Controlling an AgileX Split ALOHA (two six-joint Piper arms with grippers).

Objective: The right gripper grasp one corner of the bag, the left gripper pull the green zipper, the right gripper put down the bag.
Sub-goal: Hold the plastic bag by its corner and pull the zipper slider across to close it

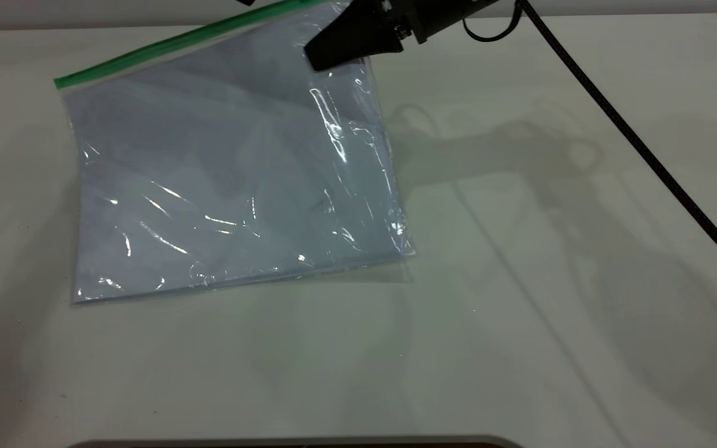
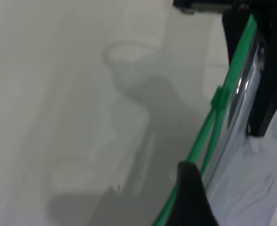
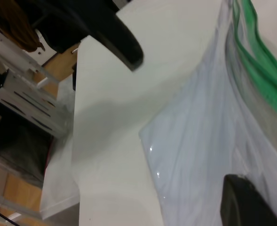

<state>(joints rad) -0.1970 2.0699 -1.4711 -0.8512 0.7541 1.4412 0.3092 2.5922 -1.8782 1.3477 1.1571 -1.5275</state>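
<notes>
The bag (image 1: pixel 228 180) is a clear pouch with pale sheets inside. Its lower edge rests on the white table (image 1: pixel 551 311) and its far right corner is lifted. My right gripper (image 1: pixel 327 53) is shut on that lifted corner; it also shows in the left wrist view (image 2: pixel 270 70) astride the bag's edge. The green zipper (image 1: pixel 172 43) runs along the raised top edge. Its slider tab (image 2: pixel 218 99) sits close to the right gripper, and below the tab the strip splits into two green lines. My left gripper (image 2: pixel 193 197) is beside the strip, apart from the tab, and barely in the exterior view (image 1: pixel 245 2).
The right arm's black braided cable (image 1: pixel 645 155) crosses above the table's right side. A dark rounded edge (image 1: pixel 296 443) lies at the table's front. The right wrist view shows the table's side edge (image 3: pixel 77 141), with a white rack (image 3: pixel 25 99) and floor beyond.
</notes>
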